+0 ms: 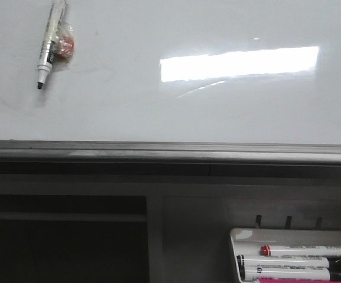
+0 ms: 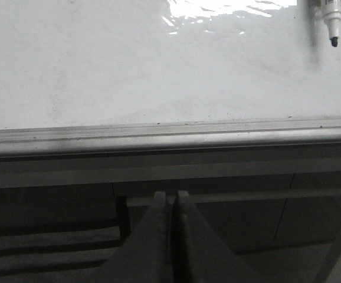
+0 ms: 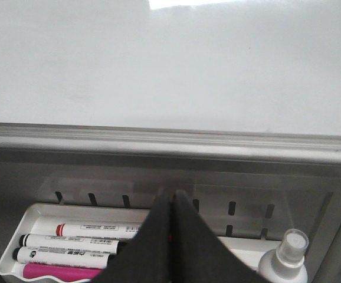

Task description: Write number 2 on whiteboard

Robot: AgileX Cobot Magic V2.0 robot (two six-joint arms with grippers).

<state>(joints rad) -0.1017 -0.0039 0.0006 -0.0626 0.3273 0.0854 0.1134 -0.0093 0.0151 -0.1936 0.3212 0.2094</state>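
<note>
Near: one white plastic pen tray [image 1: 244,234] with four capped pens in it, red cap [image 1: 265,250], two black caps, one magenta body [image 3: 58,272] at the front. One clear-capped white spray bottle [image 3: 285,262] in the tray's right end in the right wrist view. Two grippers: left gripper [image 2: 171,197] fingers pressed together, holding nothing; right gripper [image 3: 171,197] fingers also together, empty, above the tray, covering part of the pens. Both sit below the grey metal edge strip [image 1: 170,148]. Far: one big glossy white whiteboard [image 1: 158,112], faint grey smudges, bright light reflection. No drawn 2 visible on it. One uncapped white-bodied black-tip marker [image 1: 48,47] is at the board's upper left, tip pointing down, a small red-orange wrapped object [image 1: 66,45] touching it; can't tell what it is.
</note>
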